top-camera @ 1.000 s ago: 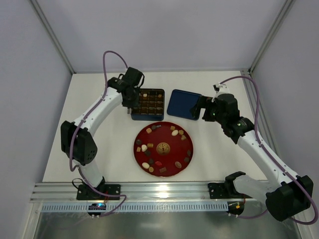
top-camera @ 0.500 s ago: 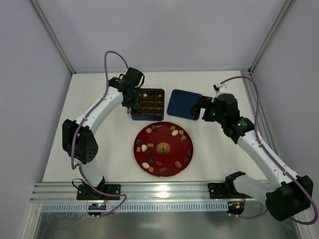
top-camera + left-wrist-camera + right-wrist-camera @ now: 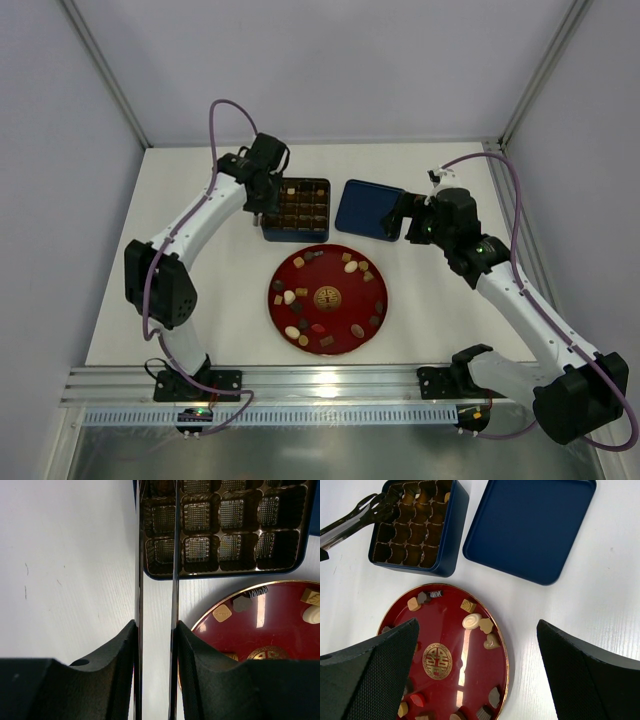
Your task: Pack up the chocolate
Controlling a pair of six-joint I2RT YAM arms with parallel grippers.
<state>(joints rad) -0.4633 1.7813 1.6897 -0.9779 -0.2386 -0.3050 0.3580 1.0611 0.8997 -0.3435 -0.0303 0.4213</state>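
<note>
Several small chocolates [image 3: 350, 267], brown, tan and cream, lie scattered on the round red plate [image 3: 345, 300]; they also show in the right wrist view [image 3: 472, 621] and the left wrist view [image 3: 221, 613]. The dark blue box [image 3: 297, 238] with a grid tray stands behind the plate and holds a few pieces in its far cells. My left gripper [image 3: 258, 205] is shut on metal tongs [image 3: 174, 555], whose blades reach over the box's left column [image 3: 350, 522]. What the tong tips hold is hidden. My right gripper [image 3: 410, 225] is open wide and empty, at the blue lid's right end.
The box's blue lid [image 3: 368, 208] lies flat to the right of the box, close under the right wrist. Grey walls stand on the left, right and back. An aluminium rail runs along the near edge.
The left wrist has shifted very slightly at the box's left edge. The right arm, plate and chocolates have not moved.
</note>
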